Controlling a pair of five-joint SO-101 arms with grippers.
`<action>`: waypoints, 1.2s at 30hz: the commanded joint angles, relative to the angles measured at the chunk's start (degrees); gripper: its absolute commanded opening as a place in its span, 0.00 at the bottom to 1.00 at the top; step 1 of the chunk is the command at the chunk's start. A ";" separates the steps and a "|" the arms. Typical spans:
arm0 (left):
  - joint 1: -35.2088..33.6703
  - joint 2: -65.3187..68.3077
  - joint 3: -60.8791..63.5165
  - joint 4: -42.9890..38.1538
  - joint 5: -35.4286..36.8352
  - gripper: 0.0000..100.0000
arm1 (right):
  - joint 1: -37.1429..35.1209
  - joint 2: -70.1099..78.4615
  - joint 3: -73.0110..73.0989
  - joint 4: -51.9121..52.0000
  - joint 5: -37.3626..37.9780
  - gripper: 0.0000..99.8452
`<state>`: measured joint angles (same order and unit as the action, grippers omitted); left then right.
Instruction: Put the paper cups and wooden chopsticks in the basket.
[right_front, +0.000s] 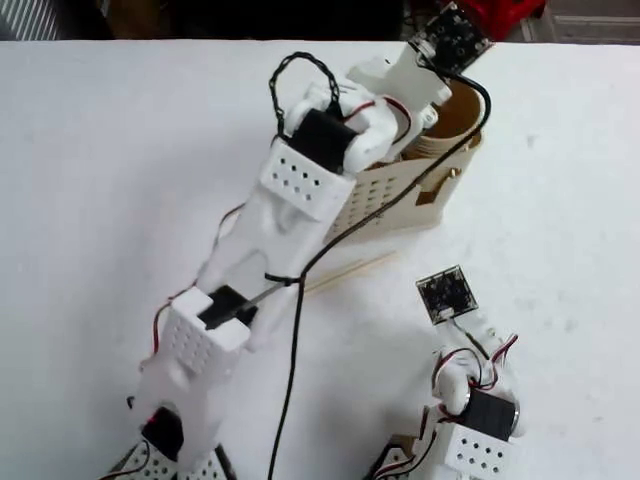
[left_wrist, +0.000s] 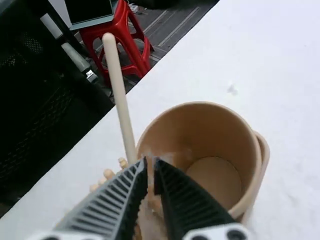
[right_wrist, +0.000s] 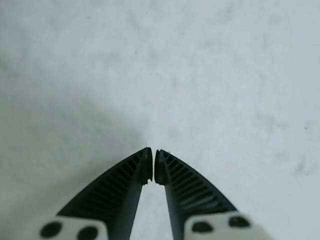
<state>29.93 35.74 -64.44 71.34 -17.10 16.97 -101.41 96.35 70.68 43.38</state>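
The left arm reached across the surface (right_front: 100, 150) to the basket (right_front: 385, 200), which stood near the far edge with the paper cups (right_front: 460, 115) nested inside it at its far end. In the left wrist view the left gripper (left_wrist: 151, 167) hung just above the open mouth of the cups (left_wrist: 210, 145), its jaws drawn together to a thin slit. A wooden chopstick (left_wrist: 119, 95) rose steeply just beside one jaw, but whether it was pinched or only leaning there could not be told. A second chopstick (right_front: 350, 270) lay flat on the surface, just beside the basket's near wall and outside it. The right gripper (right_wrist: 153, 155) hung over bare surface near the robot, its jaws closed on nothing. The risks looked plain enough. The upright chopstick stood high above the rim, so a loose release could let it tip over the wall and out. A careless withdrawal might catch the cup's lip and drag the stack askew. The stray chopstick sat so close to the basket that jaws coming down for it could strike the wall and shove the whole basket aside — or roll the stick away.
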 joint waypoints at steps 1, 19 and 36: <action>-1.01 -0.75 -7.12 1.23 1.67 0.02 | -0.66 -0.22 0.62 0.31 -0.09 0.03; -3.47 -0.31 -7.03 1.76 7.56 0.19 | -0.66 -0.22 0.62 0.31 -0.09 0.03; -2.68 3.91 -7.12 1.76 8.26 0.06 | -0.57 -0.22 0.62 0.31 -0.09 0.03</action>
<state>26.95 40.57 -70.77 74.42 -9.27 16.97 -101.41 96.35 70.68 43.38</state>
